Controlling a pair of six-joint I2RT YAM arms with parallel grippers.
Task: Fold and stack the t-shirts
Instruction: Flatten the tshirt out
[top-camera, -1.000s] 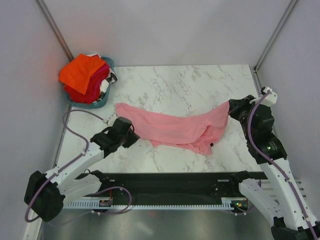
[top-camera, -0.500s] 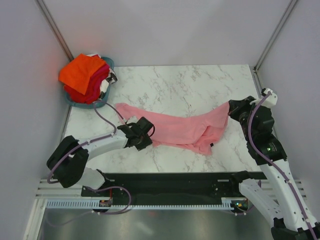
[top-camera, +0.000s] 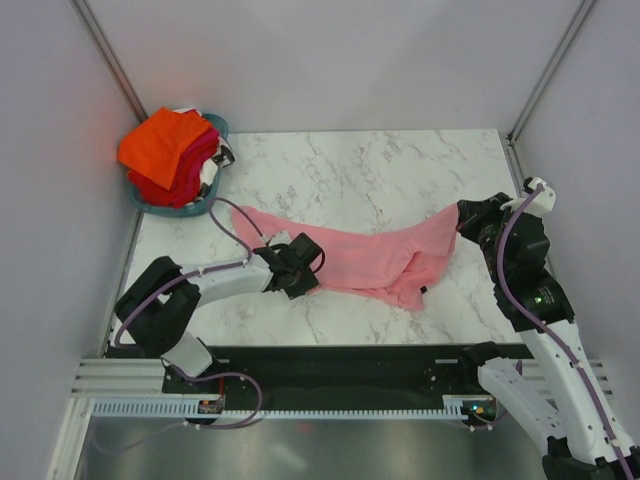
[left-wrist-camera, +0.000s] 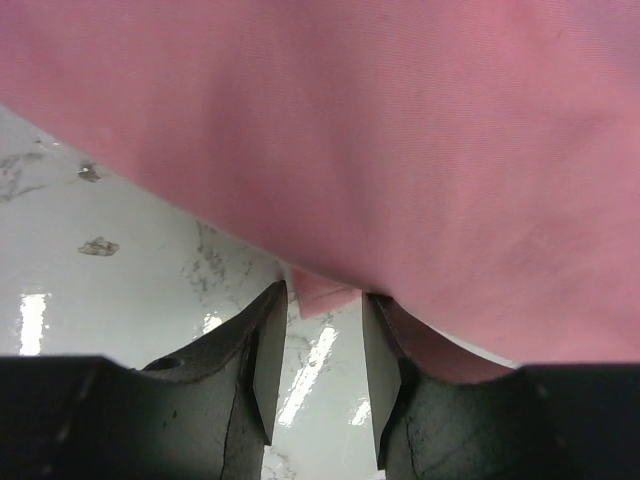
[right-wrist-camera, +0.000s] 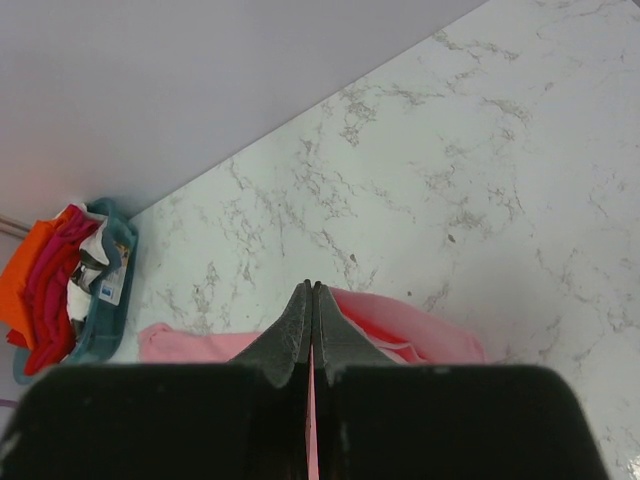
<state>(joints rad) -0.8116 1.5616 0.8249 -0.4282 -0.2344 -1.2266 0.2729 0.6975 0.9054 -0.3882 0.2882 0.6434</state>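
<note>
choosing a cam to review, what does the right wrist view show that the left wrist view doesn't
Only the right wrist: the teal basket of orange and red t-shirts, the back wall, and the right jaws shut on the pink t-shirt. Only the left wrist: the left jaws open at that shirt's edge. Both: the pink t-shirt on the marble table.

- A white marble desk with grey veins.
- A teal basket at the desk's far left corner.
- Plain grey walls on three sides.

pink t-shirt cropped top and right, basket mostly covered
</note>
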